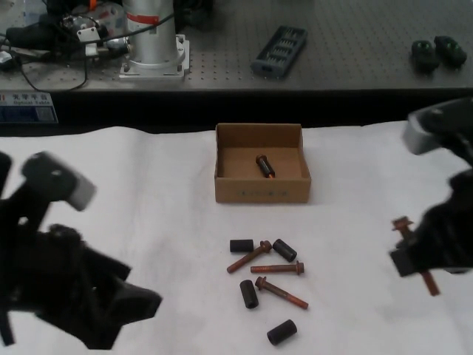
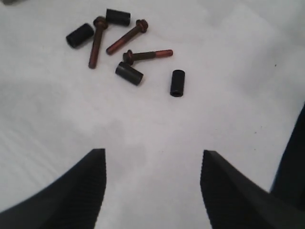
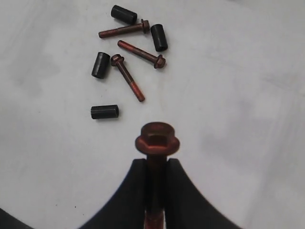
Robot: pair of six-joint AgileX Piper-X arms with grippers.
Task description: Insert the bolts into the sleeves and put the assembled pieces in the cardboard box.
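Observation:
A cardboard box (image 1: pixel 259 194) stands at the middle of the white cloth, with one assembled bolt and sleeve (image 1: pixel 264 166) lying inside. In front of it lie three loose rusty bolts (image 1: pixel 278 269) and several black sleeves (image 1: pixel 249 293) in a small cluster. My right gripper (image 3: pixel 156 179) is shut on the shank of another bolt (image 3: pixel 156 139), whose flanged head sticks out past the fingertips. In the high view that held bolt (image 1: pixel 403 224) hangs above the cloth, right of the cluster. My left gripper (image 2: pixel 152 186) is open with nothing in it, above bare cloth on the near-left side of the bolts (image 2: pixel 129 38) and sleeves (image 2: pixel 177 82).
The white cloth (image 1: pixel 148 192) covers the near bench. Behind it, a perforated bench holds a metal post base (image 1: pixel 151 44), a dark tray (image 1: pixel 278 48) and two small dark objects (image 1: pixel 438 52). Bare cloth lies on both sides of the box.

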